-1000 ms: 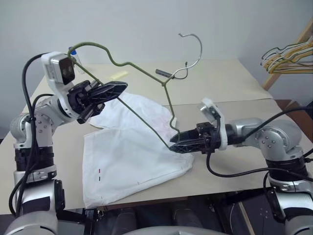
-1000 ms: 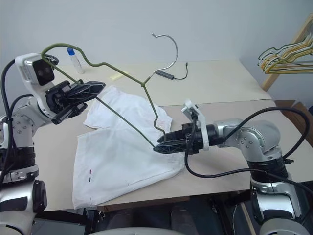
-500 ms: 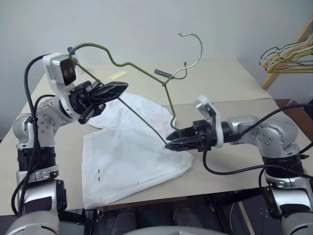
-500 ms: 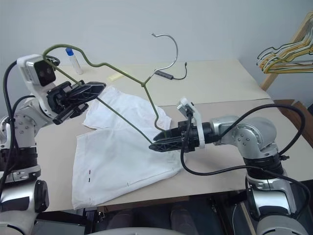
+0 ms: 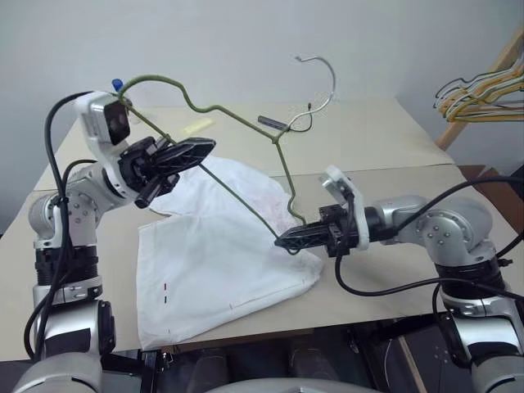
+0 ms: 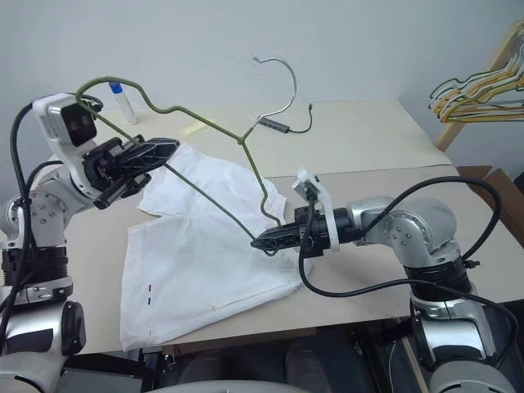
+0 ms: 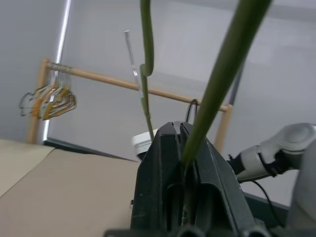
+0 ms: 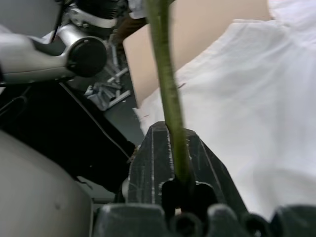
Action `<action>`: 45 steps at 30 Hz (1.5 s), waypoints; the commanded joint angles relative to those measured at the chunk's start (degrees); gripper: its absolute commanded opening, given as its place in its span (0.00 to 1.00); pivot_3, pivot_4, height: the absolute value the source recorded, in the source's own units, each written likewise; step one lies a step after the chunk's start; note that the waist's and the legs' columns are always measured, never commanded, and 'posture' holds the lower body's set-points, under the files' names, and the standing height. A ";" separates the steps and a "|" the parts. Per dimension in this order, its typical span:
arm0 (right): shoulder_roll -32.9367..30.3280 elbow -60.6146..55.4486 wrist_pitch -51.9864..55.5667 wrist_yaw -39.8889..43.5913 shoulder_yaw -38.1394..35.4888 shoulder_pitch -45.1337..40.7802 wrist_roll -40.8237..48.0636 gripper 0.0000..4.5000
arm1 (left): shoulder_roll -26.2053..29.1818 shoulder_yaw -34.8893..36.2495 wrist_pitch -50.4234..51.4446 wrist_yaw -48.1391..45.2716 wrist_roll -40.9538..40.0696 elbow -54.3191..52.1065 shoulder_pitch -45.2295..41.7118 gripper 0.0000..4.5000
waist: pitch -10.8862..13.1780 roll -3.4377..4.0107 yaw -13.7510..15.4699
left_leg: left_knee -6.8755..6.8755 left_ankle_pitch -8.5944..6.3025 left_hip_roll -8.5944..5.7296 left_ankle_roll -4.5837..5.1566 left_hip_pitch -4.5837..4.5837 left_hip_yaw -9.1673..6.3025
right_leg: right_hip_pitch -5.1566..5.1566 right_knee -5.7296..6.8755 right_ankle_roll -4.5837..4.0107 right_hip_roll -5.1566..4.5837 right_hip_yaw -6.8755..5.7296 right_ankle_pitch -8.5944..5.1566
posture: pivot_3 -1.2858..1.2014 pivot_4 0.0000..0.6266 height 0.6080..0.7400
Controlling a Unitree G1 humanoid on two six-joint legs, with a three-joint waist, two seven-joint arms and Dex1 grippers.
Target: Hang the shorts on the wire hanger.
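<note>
Surface: beige table (image 5: 393, 155) under a plain pale wall, with the work spread across its near half
Shorts: the shorts (image 5: 221, 270) lie flat and wrinkled on the table nearest the front edge, both wide legs spread out, a tiny red and dark mark near the left hem; no part of them is over the wire
Right gripper: the right gripper (image 5: 288, 241) is clamped shut on the lower corner of the wire hanger (image 5: 237, 119), right at the upper right edge of the shorts; the right wrist view shows the green wire running down between the closed fingers with white cloth just beyond
Left gripper: the left gripper (image 5: 196, 149) is closed on the hanger's long bottom bar near its other end, held above the far leg of the shorts; the left wrist view shows the wire pinched between the fingers
Hanger: held by both grippers, tilted up off the table, its hook toward the wall
Progress: early, as I judge it; the hanger is gripped at both ends, but the shorts are not yet draped over or threaded onto it, so the hanging itself is left
Far side: a small bottle (image 6: 119, 92) stands near the table's back edge and a dark cable (image 5: 282, 124) lies there too; bunched yellow and dark hangers (image 5: 483, 92) hang off to the right
</note>
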 commanded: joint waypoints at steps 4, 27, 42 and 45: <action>1.05 -0.39 -1.34 -1.44 -3.04 -0.07 0.89 0.00 | -1.37 -1.60 -4.09 0.78 4.59 0.29 0.32 0.06 | 0.00 0.00 0.00 | 0.02 0.00 0.00 0.00 0.00 0.00 | 0.01 0.00 0.00 0.00 0.01 0.01 | 0.49 0.00 1.00; -12.59 3.07 4.83 -7.03 -17.42 19.81 4.91 0.00 | 7.18 -21.68 -38.75 1.76 44.00 4.25 7.28 0.99 | 0.05 0.10 0.04 | 0.08 -0.01 -0.01 0.01 -0.15 0.07 | -0.07 -0.03 0.00 -0.02 0.04 0.04 | 0.49 0.00 1.00; -24.58 27.08 10.16 13.22 1.33 14.71 -3.61 0.00 | 10.29 -22.03 -41.79 -2.25 45.52 -0.34 9.30 0.99 | 0.13 0.22 0.06 | 0.18 -0.04 0.02 0.08 -0.03 0.15 | 0.04 -0.03 0.06 -0.01 0.07 0.03 | 0.50 0.00 1.00; -25.17 27.21 9.37 15.10 2.92 14.72 -5.21 0.00 | 10.87 -22.39 -42.00 -2.17 46.35 -1.18 10.09 0.99 | 0.14 0.25 0.08 | 0.25 -0.08 0.02 0.14 -0.06 0.15 | 0.04 -0.02 0.07 -0.01 0.06 0.02 | 0.50 0.00 1.00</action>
